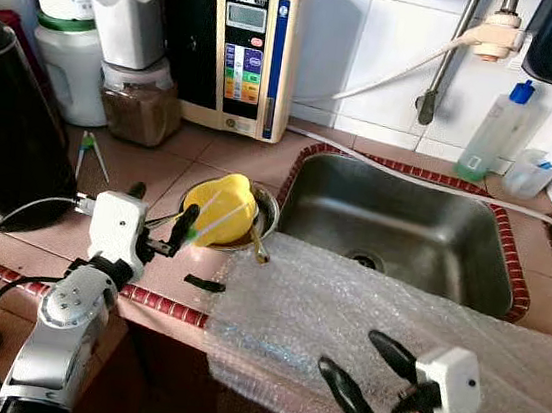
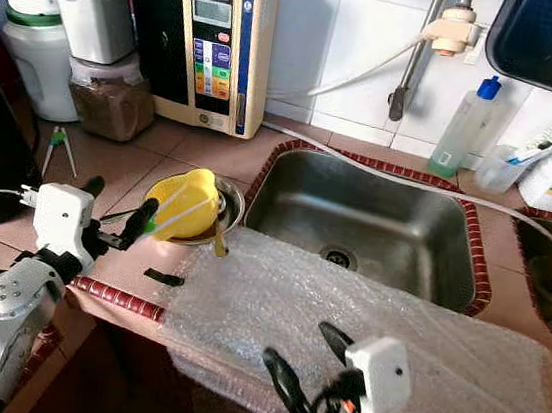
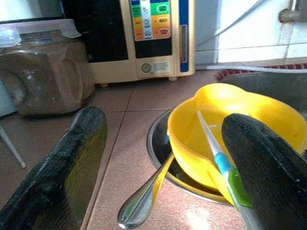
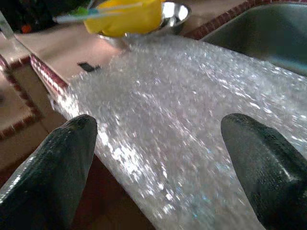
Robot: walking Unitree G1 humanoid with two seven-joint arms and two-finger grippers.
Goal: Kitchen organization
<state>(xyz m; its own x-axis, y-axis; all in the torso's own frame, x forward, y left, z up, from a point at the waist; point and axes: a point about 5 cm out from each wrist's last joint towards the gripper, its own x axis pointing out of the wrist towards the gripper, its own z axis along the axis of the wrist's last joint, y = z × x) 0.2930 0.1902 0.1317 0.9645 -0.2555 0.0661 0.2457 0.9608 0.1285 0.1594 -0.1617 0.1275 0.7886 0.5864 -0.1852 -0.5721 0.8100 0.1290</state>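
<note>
Yellow bowl (image 1: 220, 210) tilted in steel bowl (image 1: 267, 211), joined chopsticks across it.

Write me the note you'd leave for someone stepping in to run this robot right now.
Left gripper: open, fingers to the left of the yellow plastic bowl, nothing gripped yet.
Right gripper: open, hovering over the clear bubble wrap sheet along the counter's front edge.
The yellow bowl sits in a steel bowl left of the steel sink, with a pair of joined chopsticks lying across it and a metal spoon leaning out.
Done: nothing visibly put away.
Left: grasp the bowl, clear the counter.
</note>
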